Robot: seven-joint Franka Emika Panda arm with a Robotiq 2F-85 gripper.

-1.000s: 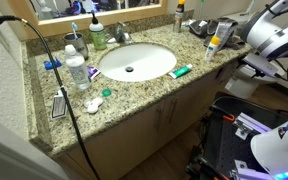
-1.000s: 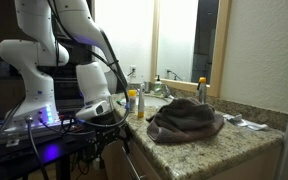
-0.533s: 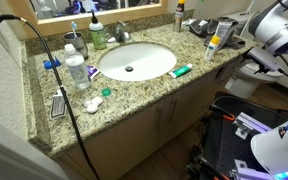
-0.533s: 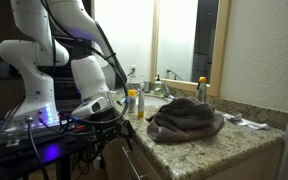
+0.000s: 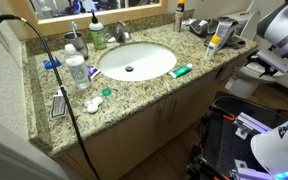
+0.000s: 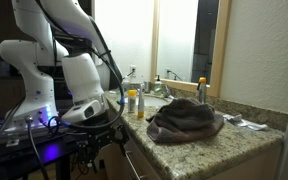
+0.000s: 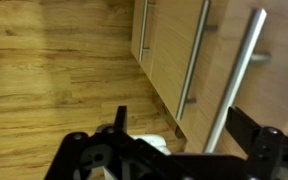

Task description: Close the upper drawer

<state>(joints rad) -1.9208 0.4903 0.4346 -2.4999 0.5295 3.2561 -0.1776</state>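
In the wrist view my gripper [image 7: 184,126] is open and empty, its two dark fingers [image 7: 121,118] spread wide at the bottom edge. Ahead of it are light tan wood fronts [image 7: 170,45] with long metal bar handles [image 7: 195,62], one handle [image 7: 239,72] running between the fingers but farther off. I cannot tell which front is the upper drawer. In both exterior views the arm [image 5: 282,30] [image 6: 81,80] hangs beside the end of the vanity, and the drawer is visible beside it.
The granite counter [image 5: 134,95] holds a white sink [image 5: 136,62], bottles [image 5: 76,68] and a toothpaste tube [image 5: 181,70]; a grey towel [image 6: 185,119] lies on it. Tan cabinet doors [image 5: 159,125] sit below. A black cable [image 5: 69,100] crosses the counter. Wood floor [image 7: 54,70].
The arm has shifted away from the counter's end, rightward in one exterior view and lower and leftward in the other. Nothing on the counter has moved.
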